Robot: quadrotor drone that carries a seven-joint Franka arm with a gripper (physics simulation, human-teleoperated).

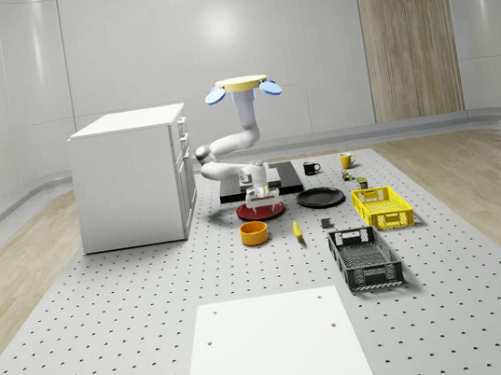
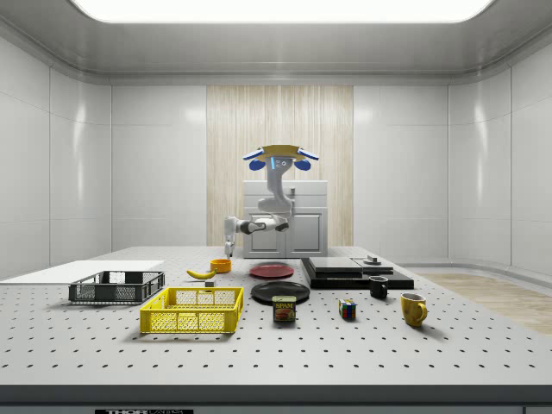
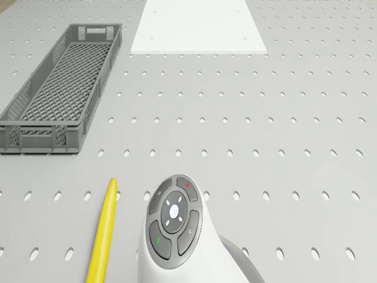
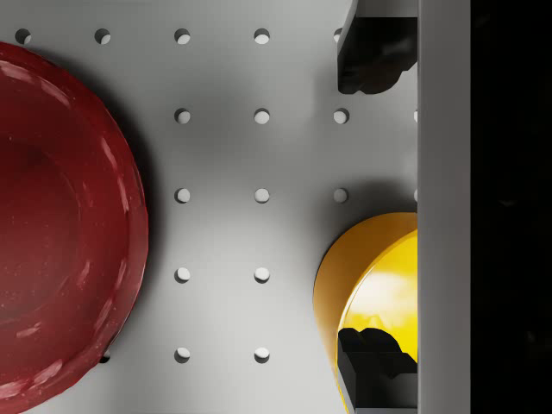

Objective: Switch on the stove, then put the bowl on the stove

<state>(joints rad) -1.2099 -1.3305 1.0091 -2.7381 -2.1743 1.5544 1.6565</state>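
The yellow-orange bowl (image 1: 254, 233) (image 2: 221, 265) stands on the table in front of a red plate (image 1: 261, 210) (image 4: 60, 216). The black stove (image 1: 285, 180) (image 2: 354, 272) lies flat behind the plate, with a knob (image 2: 373, 260) on its top. The drone (image 1: 241, 87) (image 2: 279, 155) hovers over the red plate's area, arm hanging down. My gripper (image 1: 258, 199) (image 2: 229, 233) (image 4: 375, 207) is open, pointing down above the table between plate and bowl. In the wrist view the bowl (image 4: 379, 285) lies under one dark fingertip (image 4: 375, 362); nothing is held.
A white cabinet (image 1: 131, 177) stands at the whole-scene view's left. A banana (image 1: 296, 230) (image 3: 103, 236), black plate (image 1: 320, 198), yellow basket (image 1: 382, 206), grey basket (image 1: 365, 257) (image 3: 56, 88), two mugs (image 1: 312, 168) (image 1: 346, 160) and white board (image 1: 270, 350) lie around.
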